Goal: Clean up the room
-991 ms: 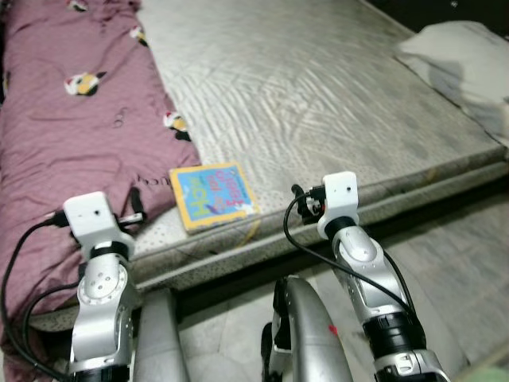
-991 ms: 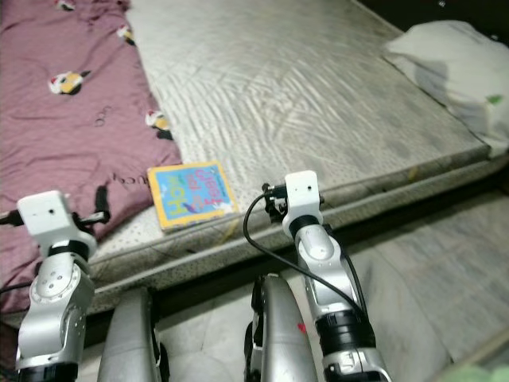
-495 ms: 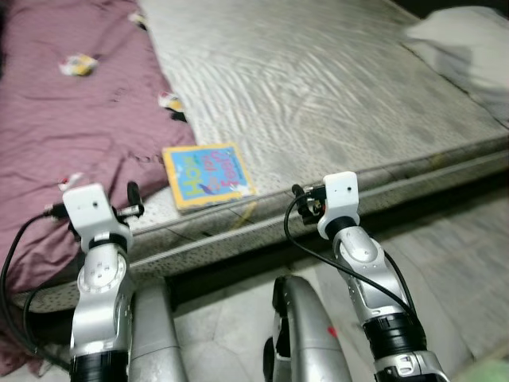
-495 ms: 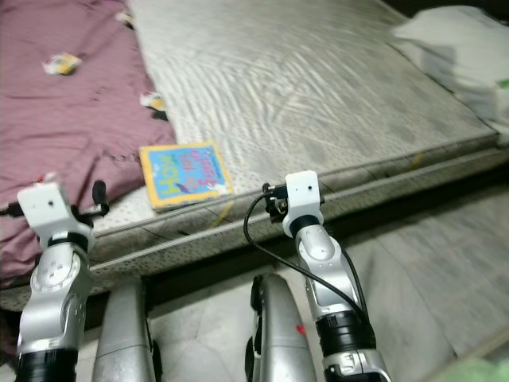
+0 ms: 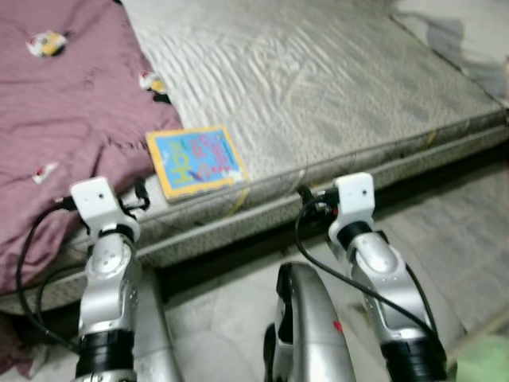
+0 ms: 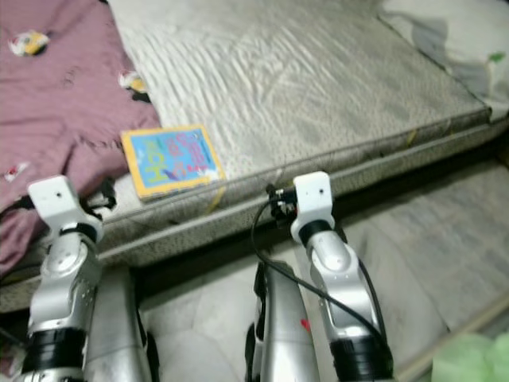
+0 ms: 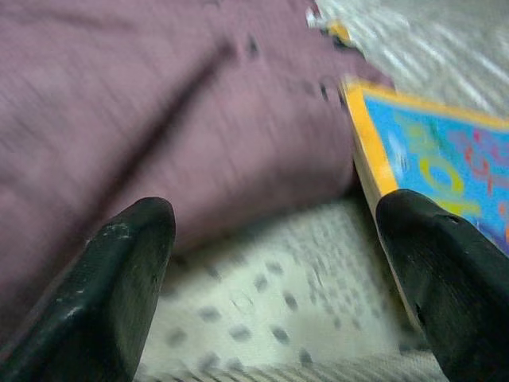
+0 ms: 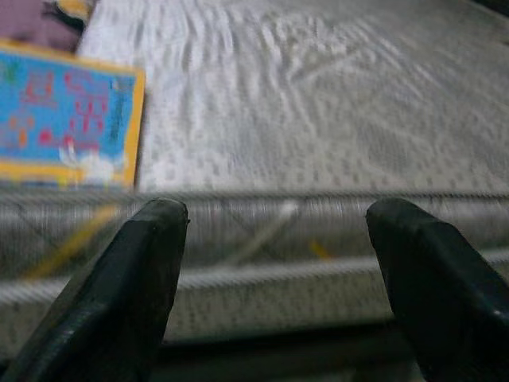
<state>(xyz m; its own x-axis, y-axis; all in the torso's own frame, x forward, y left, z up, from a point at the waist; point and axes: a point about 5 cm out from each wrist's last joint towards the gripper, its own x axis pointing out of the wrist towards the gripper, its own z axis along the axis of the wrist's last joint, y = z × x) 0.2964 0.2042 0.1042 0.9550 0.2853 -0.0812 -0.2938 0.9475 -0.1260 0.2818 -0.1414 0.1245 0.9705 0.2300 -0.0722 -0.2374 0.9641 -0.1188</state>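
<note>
Book (image 5: 193,161) beyond left fingers (image 7: 127,278)

Bare mattress (image 5: 318,87) right of book (image 5: 193,161), blanket (image 5: 64,119) crowding its left

A home bedroom: bare mattress (image 5: 318,87), purple blanket (image 5: 64,111), pillow (image 6: 445,36)

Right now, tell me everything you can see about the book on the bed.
The book is thin, with a bright blue cover, a yellow border and colourful lettering too blurred to read. It lies flat and closed, cover up, on the grey patterned mattress near its front edge, just beside the purple blanket. Nothing holds it: the left gripper hangs open near its corner, the right gripper open farther off.
</note>
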